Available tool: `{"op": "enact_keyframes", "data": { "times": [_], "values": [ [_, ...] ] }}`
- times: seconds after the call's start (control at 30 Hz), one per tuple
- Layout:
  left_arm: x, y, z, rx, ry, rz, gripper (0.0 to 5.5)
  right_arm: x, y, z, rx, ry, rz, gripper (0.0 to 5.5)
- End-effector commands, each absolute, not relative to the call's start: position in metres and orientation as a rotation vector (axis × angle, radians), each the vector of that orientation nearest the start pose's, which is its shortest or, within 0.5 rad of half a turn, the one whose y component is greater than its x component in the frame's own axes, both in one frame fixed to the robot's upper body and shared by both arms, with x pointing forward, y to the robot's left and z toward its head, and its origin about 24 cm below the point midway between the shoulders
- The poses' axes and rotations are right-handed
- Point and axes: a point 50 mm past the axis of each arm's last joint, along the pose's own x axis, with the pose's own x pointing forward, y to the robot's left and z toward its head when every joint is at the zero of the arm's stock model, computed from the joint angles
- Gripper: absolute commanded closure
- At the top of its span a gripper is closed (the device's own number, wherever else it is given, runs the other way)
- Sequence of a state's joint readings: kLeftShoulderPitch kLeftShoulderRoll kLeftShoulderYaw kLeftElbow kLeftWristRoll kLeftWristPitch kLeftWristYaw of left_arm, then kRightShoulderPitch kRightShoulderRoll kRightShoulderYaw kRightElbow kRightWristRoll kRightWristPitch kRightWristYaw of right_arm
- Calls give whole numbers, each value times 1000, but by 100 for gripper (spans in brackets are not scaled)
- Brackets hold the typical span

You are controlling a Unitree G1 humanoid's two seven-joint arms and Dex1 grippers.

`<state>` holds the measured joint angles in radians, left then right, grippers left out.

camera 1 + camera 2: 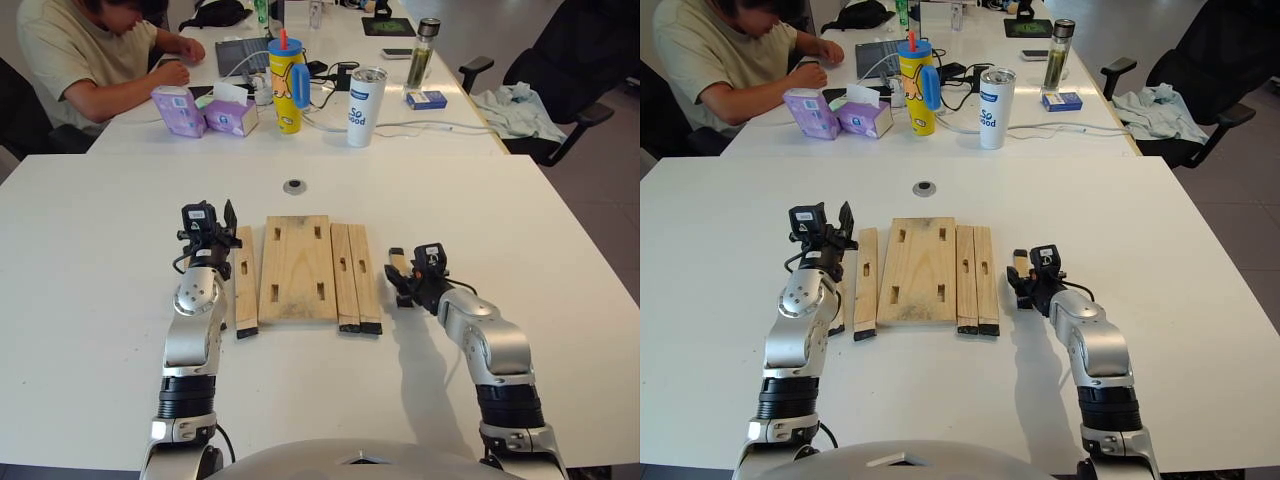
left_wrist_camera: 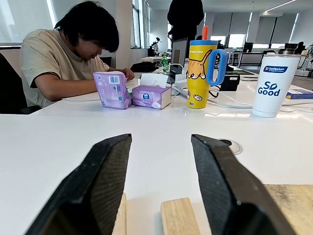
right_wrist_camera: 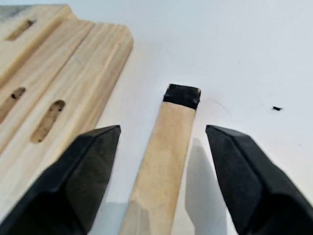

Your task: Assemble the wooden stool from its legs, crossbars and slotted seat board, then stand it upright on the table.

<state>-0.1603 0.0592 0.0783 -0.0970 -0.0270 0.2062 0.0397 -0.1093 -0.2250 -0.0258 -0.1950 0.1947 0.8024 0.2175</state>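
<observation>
The slotted seat board (image 1: 297, 268) lies flat at the table's middle. One slotted leg (image 1: 245, 282) lies along its left side and two more legs (image 1: 355, 278) along its right. My left gripper (image 1: 214, 232) hovers open at the far end of the left leg, and the left wrist view shows two wooden ends (image 2: 178, 218) below the open fingers (image 2: 105, 166). My right gripper (image 1: 400, 278) is open, low over a short crossbar (image 3: 166, 156) with a black tip that lies between its fingers (image 3: 88, 161), right of the legs.
A round cable grommet (image 1: 294, 186) sits in the table behind the board. The adjoining far table holds a yellow cup (image 1: 286, 88), a white tumbler (image 1: 366, 105), tissue boxes (image 1: 204, 110) and cables, with a person seated there. White table (image 1: 90, 260) spreads on both sides.
</observation>
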Motion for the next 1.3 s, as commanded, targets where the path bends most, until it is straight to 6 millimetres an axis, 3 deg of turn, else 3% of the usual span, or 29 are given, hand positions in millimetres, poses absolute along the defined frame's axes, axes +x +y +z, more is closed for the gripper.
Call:
{"op": "enact_keyframes", "data": {
  "times": [0.03,0.23,0.5,0.63,0.7,0.73,0.8,0.9,1.07,1.3],
  "values": [
    [285,167,89,31,-51,64,321,253,-171,38,-26,574,217,227],
    [286,166,90,28,-56,63,321,246,-170,25,-36,667,192,227],
    [287,167,88,19,-36,51,322,246,-178,25,-34,691,158,353],
    [292,161,86,-45,2,-55,322,250,-179,29,-35,653,161,418],
    [296,159,87,-85,20,-123,322,261,-177,42,-23,539,163,419],
    [298,158,89,-118,29,-159,322,270,-173,57,25,421,182,419],
    [302,155,91,-185,53,-225,322,282,-163,94,-74,165,222,419],
    [305,145,109,-365,35,-357,322,284,-134,127,-18,-53,431,419],
    [299,114,146,-651,-12,-701,322,274,-107,136,53,-179,666,419],
    [291,107,161,-752,-3,-816,322,267,-100,137,97,-224,768,419]
  ]
}}
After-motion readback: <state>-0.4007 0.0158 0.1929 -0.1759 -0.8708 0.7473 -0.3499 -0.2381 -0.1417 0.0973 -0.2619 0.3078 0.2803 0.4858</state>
